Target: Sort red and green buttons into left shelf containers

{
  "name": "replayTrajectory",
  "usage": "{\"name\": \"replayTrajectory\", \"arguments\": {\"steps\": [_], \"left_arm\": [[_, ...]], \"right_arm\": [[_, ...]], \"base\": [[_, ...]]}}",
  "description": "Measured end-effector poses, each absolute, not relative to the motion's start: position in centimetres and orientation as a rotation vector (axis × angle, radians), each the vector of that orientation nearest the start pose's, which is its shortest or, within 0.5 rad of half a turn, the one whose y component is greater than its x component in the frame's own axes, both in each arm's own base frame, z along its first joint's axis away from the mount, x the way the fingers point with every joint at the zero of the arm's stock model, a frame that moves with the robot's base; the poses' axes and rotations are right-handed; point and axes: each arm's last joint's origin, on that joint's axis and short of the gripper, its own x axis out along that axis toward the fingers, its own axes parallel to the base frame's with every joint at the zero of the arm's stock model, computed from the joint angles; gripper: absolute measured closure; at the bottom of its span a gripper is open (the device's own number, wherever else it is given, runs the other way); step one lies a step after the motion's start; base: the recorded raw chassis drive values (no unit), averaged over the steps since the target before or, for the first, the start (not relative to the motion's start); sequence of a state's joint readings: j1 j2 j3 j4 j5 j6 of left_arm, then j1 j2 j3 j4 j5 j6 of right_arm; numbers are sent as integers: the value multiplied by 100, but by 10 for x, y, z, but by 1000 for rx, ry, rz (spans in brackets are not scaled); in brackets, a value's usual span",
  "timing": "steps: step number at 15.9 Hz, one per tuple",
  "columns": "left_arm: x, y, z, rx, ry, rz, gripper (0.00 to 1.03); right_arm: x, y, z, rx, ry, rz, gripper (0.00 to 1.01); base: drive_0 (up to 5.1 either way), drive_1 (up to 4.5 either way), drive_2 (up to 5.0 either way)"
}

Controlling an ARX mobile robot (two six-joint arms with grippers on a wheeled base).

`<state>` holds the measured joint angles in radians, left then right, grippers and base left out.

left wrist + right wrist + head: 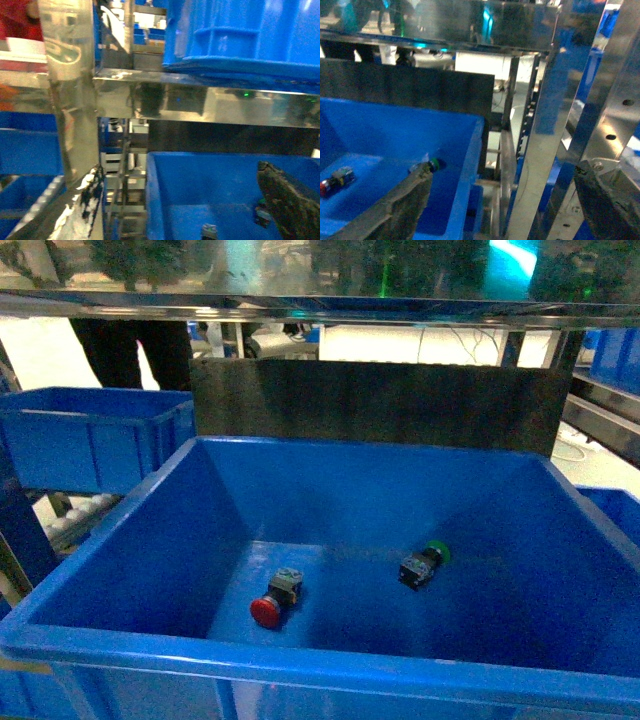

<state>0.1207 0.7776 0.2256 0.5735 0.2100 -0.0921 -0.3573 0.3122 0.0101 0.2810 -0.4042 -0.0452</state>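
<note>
Red button (267,610) and green button (425,562) lie apart on the bin (300,660) floor, below both tools. Left tool (185,210) and right tool (505,200) each spread wide, empty, ready to descend.

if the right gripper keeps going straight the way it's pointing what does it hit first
Probably the metal shelf upright beside the big blue bin's right wall; the green button sits left of that line. Depth is unclear.

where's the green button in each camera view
Head: green button lies on the floor of the big blue bin, right of center.
Left wrist: its green cap and dark body show beside the right-hand gripper finger, lower right.
Right wrist: its green cap peeks out by a dark gripper finger, lower left.
Shared landmark: the big blue bin.
</note>
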Motion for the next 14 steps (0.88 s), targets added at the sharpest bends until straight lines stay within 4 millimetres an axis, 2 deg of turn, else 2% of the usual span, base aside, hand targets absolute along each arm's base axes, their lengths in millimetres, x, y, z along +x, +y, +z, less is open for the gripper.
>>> {"name": "replayTrajectory", "arguments": {"steps": [2, 3, 5, 8, 9, 10, 14], "left_arm": [[161, 12, 196, -51, 33, -25, 32], [155, 12, 190, -38, 36, -2, 43], [147, 0, 193, -18, -8, -5, 68], [139, 0, 183, -15, 12, 5, 96], [136, 0, 180, -14, 13, 4, 101], [133, 0, 179, -15, 10, 2, 101], [124, 0, 174, -15, -17, 1, 101]], "right_arm": [[110, -24, 171, -37, -20, 23, 32], [109, -21, 171, -29, -15, 14, 41], [104, -15, 167, -13, 22, 6, 69], [96, -10, 169, -21, -19, -1, 96], [97, -4, 166, -14, 4, -10, 99], [97, 2, 168, -15, -9, 33, 99], [97, 0, 167, -15, -4, 1, 99]], "base": [[0, 0, 0], [0, 0, 0], [0, 0, 0], [0, 0, 0], [0, 0, 0], [0, 0, 0], [0, 0, 0]]}}
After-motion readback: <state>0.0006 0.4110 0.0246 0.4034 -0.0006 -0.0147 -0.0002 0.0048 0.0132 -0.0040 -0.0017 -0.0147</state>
